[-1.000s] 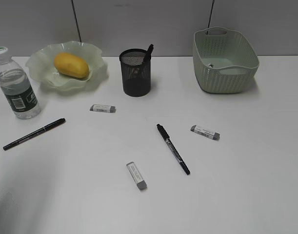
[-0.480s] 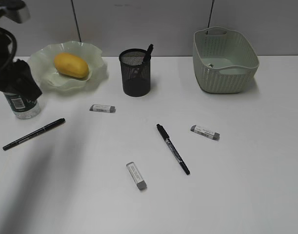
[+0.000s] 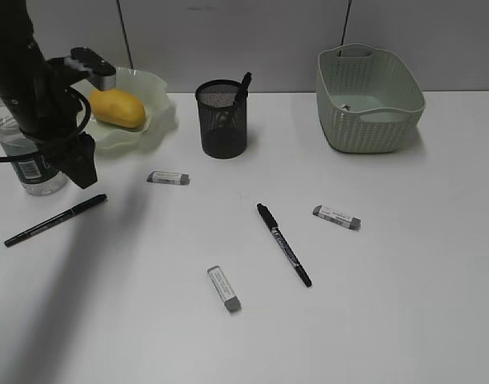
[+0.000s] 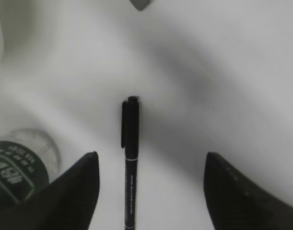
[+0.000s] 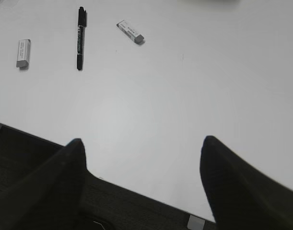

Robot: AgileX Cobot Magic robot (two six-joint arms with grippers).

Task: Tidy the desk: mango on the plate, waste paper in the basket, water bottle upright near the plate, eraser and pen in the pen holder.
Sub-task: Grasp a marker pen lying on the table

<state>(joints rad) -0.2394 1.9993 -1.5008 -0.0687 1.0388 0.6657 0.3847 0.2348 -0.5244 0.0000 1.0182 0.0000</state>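
My left gripper (image 3: 85,170) is open and empty, hovering over the desk (image 3: 404,280) beside the upright water bottle (image 3: 26,160) and just above the left black pen (image 3: 56,219). In the left wrist view the gripper (image 4: 151,165) has that pen (image 4: 130,158) lying between its jaws, nearer the left one, with the bottle (image 4: 19,165) at the left. The mango (image 3: 118,107) lies on the plate (image 3: 152,118). The pen holder (image 3: 222,124) holds one pen. My right gripper (image 5: 144,148) is open and empty over the desk's front edge. No waste paper shows clearly.
A second black pen (image 3: 283,244) lies mid-desk, also in the right wrist view (image 5: 80,37). Three erasers lie loose (image 3: 168,178), (image 3: 336,217), (image 3: 225,289). The basket (image 3: 368,100) stands at the back right.
My left arm has come in from the upper left and moved right and down, past the bottle, to hover over the left pen. Nothing on the desk has moved.
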